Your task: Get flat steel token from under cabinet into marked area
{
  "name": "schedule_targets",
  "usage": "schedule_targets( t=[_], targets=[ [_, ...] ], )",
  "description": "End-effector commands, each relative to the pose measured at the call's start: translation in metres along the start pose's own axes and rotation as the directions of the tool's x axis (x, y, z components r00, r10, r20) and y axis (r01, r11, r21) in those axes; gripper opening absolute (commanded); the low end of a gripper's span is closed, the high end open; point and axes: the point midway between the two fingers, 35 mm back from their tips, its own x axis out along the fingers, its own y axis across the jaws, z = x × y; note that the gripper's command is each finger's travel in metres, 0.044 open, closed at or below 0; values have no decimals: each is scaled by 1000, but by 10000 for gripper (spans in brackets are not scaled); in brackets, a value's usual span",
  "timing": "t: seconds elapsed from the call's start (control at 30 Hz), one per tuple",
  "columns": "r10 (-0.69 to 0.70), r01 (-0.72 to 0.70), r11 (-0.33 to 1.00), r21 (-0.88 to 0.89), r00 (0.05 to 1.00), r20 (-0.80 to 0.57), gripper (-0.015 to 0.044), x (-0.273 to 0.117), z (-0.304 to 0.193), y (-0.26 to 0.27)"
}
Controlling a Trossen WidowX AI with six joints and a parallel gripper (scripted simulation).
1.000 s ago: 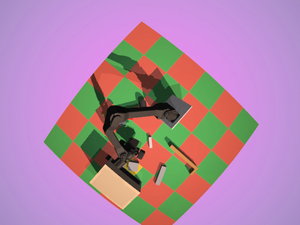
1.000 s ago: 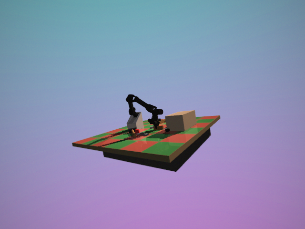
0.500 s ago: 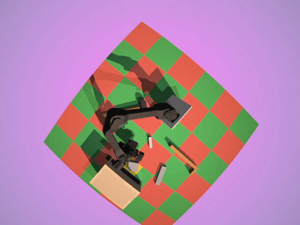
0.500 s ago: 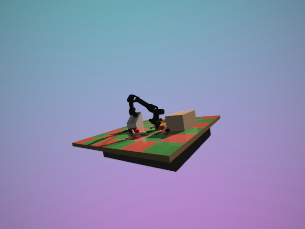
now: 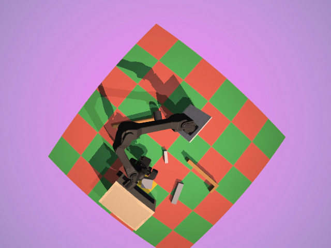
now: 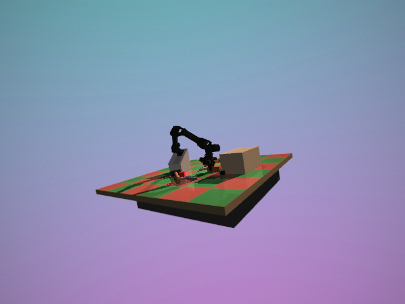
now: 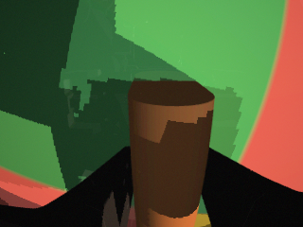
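Observation:
My gripper is shut on an orange-brown rod, low in front of the cabinet. The wrist view shows the rod's blunt end between the black fingers. The rod's far part is hidden in the top view. The yellow marked area lies by the cabinet's dark, slotted front. A light grey piece appears over it; I cannot tell whether it is the token or whether it lies flat. No token can be made out through the slots.
An orange L-shaped hook, a grey bar and a small white block lie to the right. Another orange bar lies partly under the arm. A red piece is near the base. A small black block stands by the cabinet's corner.

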Motion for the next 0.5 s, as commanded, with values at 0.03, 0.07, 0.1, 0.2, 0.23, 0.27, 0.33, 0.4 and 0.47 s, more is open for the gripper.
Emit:
schedule_targets(
  t=[0.03,0.07,0.1,0.2,0.23,0.27,0.33,0.4,0.47],
  targets=[
    [0,0,1000,13,1000,-10,0,0,-10,2],
    [0,0,1000,13,1000,-10,0,0,-11,2],
    [0,0,1000,13,1000,-10,0,0,-12,2],
    [0,0,1000,13,1000,-10,0,0,-14,2],
    [0,0,1000,13,1000,-10,0,0,-15,2],
    [0,0,1000,13,1000,-11,0,0,-16,2],
    [0,0,1000,13,1000,-11,0,0,-18,2],
    [0,0,1000,13,1000,-11,0,0,-20,2],
    [0,0,1000,13,1000,-11,0,-1,-21,2]
  ],
)
